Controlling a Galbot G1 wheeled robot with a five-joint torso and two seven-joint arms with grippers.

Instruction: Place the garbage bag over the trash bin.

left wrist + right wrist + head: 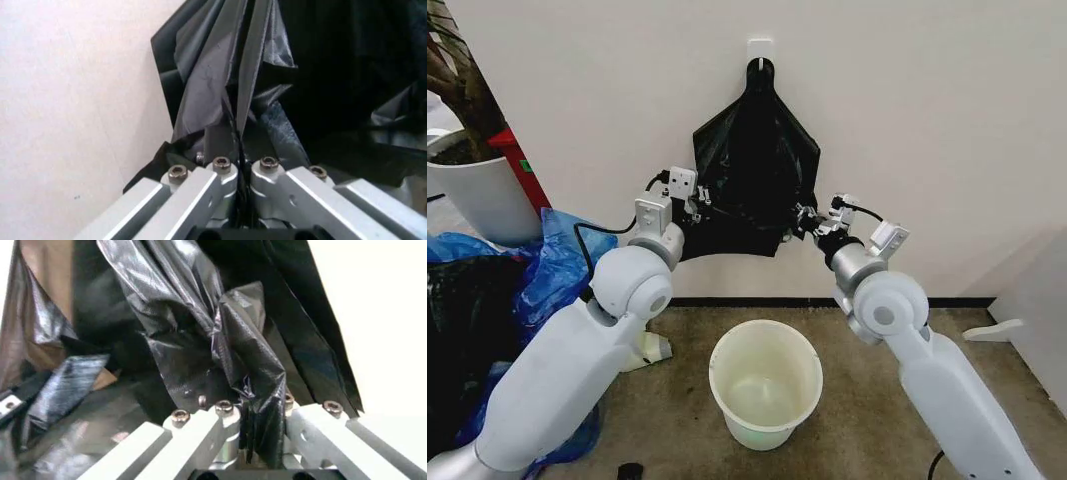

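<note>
Brown speckled floor [867, 400] runs under my rig up to a plain white wall [947, 110] with a dark strip along its foot. From the head camera I see a white hook [760, 46] on that wall, and the garbage bag [755, 165] hangs from it, narrow at the top and fanning out to a wide lower edge, so its long axis runs straight up and down the wall. My left gripper [699, 203] is at the bag's lower left corner and my right gripper [804, 222] at its lower right corner. On the left wrist camera the fingers [222, 176] are pressed together with a fold of the black film [207, 95] pinched in the seam. On the right wrist camera the two fingers [223, 420] sit a little apart with a thick crumpled wad of the film [250, 370] clamped between them. The trash bin [765, 383] stands upright on the floor below the bag, between my two arms, mouth facing up and well apart from the bag's lower edge. Off to my left, bright blue plastic bags [557, 255] lie heaped on the floor, with a large white plant pot [477, 195] behind them against the wall and a red object [524, 165] beside the pot. I can read no writing or label on the bag or the bin.
</note>
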